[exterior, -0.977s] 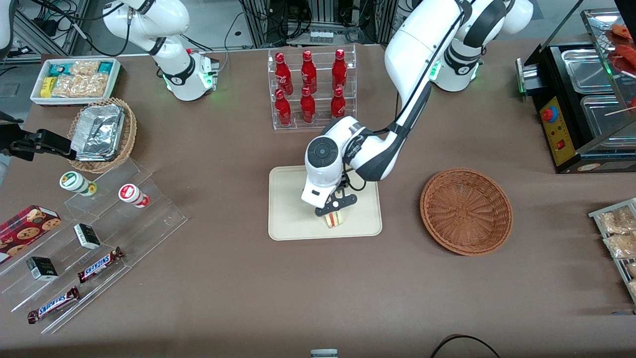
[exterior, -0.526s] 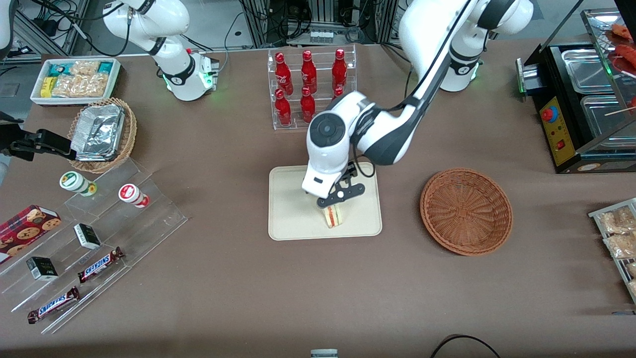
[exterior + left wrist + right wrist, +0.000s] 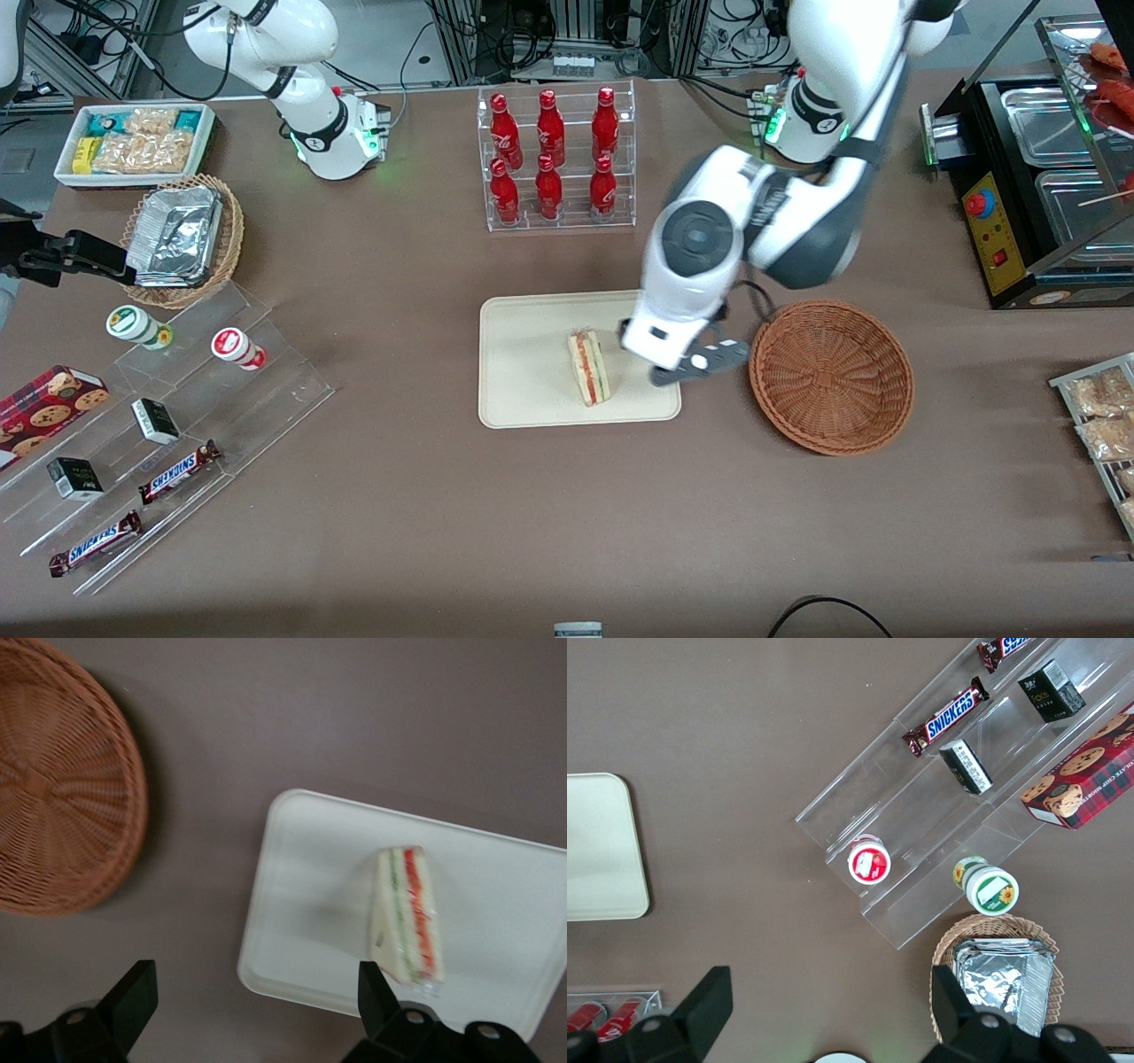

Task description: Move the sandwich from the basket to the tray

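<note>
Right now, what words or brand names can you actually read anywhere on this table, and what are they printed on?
"SNICKERS": on the chocolate bar on the clear stepped display.
"SNICKERS": on the second bar, nearer the front camera.
Too small to read: the black boxes, the cookie box, the red bottles.
No text: the sandwich, tray, basket; the gripper hangs open between tray and basket.

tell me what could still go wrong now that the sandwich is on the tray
1. The sandwich stands on edge on the tray, layers showing; a bump could tip it flat.
2. The gripper, open and empty, hangs above the tray's edge beside the basket; a low sideways sweep could clip the basket rim or the tray.
3. The sandwich sits near the tray's middle, so only a hard shove could push it off.
</note>
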Tool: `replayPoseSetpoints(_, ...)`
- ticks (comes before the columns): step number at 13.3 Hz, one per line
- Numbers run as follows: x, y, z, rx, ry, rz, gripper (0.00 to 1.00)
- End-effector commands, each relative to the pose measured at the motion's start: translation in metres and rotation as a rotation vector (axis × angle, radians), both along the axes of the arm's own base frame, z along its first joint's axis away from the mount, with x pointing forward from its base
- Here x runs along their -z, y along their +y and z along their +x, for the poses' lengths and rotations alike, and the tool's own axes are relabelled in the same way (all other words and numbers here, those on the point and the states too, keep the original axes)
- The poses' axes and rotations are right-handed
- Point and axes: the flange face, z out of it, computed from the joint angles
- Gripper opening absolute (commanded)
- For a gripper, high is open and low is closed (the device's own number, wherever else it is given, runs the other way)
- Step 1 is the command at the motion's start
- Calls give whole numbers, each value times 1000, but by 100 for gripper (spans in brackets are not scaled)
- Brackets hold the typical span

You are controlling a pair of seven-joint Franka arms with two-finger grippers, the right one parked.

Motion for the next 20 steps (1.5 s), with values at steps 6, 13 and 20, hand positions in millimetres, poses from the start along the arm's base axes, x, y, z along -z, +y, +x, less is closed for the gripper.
replayPoseSetpoints(6,-69,173,7,97,50,-60,100)
replayPoseSetpoints(13,-132,284,-27,270,84,-156,100)
replayPoseSetpoints(20,-174,294,-67,320,66,-79,100)
